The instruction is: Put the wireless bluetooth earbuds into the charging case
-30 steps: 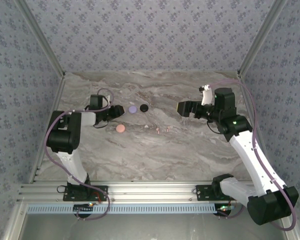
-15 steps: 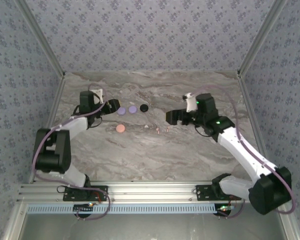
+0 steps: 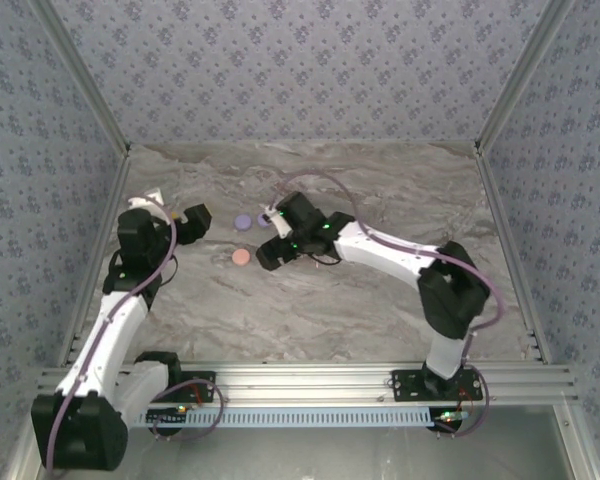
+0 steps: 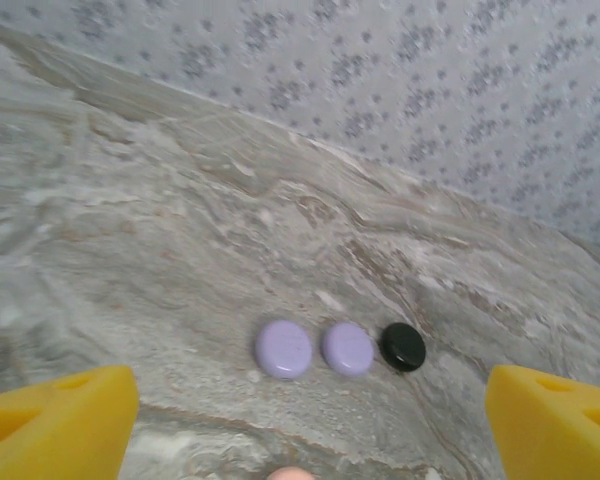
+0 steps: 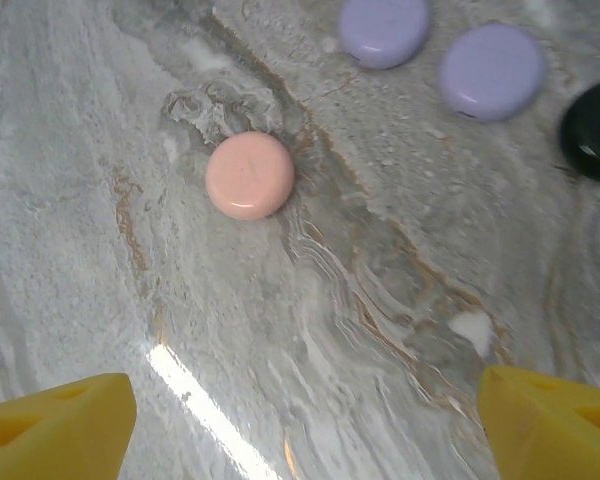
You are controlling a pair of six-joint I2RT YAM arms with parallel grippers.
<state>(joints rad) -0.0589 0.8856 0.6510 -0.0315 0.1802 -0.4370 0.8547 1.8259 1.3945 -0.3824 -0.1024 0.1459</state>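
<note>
Four round charging cases lie on the marble table: two lilac [image 4: 283,349] [image 4: 347,349], one black [image 4: 403,347] and one pink [image 5: 249,175]. My left gripper [image 3: 197,222] stands open just left of the lilac cases, nothing between its yellow fingers [image 4: 55,425]. My right gripper [image 3: 268,252] hovers open just right of the pink case [image 3: 241,257], with bare marble between its fingers [image 5: 50,425]. The earbuds are hidden under the right arm in the top view. A small whitish spot [image 5: 472,328] lies near the right finger; I cannot tell whether it is an earbud.
The right arm [image 3: 380,250] stretches across the middle of the table from the right. Patterned walls close the table on the left, back and right. Open marble [image 3: 310,310] lies in front of the cases.
The right arm swung left across the table, from the right side to beside the pink case. The left gripper drew back left from the lilac cases and opened wider.
</note>
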